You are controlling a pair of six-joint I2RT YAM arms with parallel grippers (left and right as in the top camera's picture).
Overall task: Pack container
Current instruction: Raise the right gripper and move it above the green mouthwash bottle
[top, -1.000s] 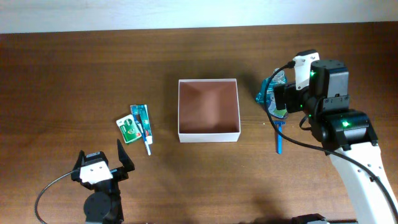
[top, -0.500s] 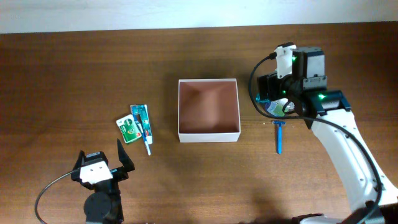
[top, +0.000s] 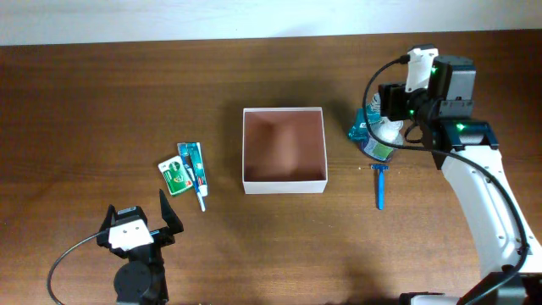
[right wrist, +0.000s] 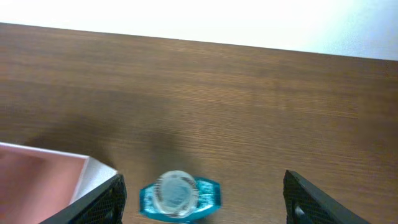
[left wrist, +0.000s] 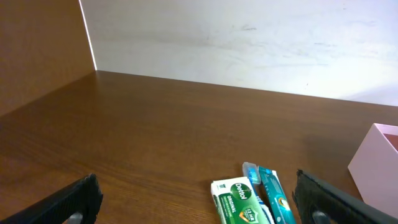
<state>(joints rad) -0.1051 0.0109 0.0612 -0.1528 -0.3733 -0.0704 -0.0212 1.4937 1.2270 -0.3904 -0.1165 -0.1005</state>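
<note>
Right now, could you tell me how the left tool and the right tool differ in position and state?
The left tool sits at the table's front edge, left of the container; the right tool is right of it, further back. Nothing lies between the left tool's fingers; a white-topped bottle and a teal packet show between the right tool's fingers, untouched. Both are open and hold nothing.

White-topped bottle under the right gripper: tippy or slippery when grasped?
The bottle seems to stand upright, cap up, so an off-centre push from one of the right gripper fingers could tip it. Its clear plastic looks smooth, probably slippery. Fill level is not visible, so weight is uncertain.
</note>
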